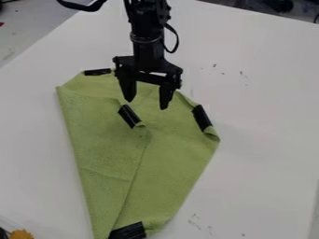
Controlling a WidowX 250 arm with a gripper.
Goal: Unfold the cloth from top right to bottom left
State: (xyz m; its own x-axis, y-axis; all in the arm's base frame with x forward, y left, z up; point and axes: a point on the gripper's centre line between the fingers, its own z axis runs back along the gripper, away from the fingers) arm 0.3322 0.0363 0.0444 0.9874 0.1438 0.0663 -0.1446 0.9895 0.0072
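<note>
The green cloth (pixel 171 158) lies on the white table, with a folded-over flap (pixel 100 144) along its left side. Black tape pieces mark its top left, right and bottom corners, and another black piece (pixel 129 116) sits on the flap's corner near the cloth's middle. Over the cloth's upper part hangs the black gripper (pixel 147 103), its two fingers spread wide with nothing between them. The flap's taped corner is just below the left fingertip in the view. Whether the fingertips touch the cloth I cannot tell.
The white table (pixel 261 126) extends around the cloth, with small dark marks at the upper right and near the bottom. An orange object (pixel 21 234) stands at the bottom left corner. Dark items lie beyond the table's top right edge.
</note>
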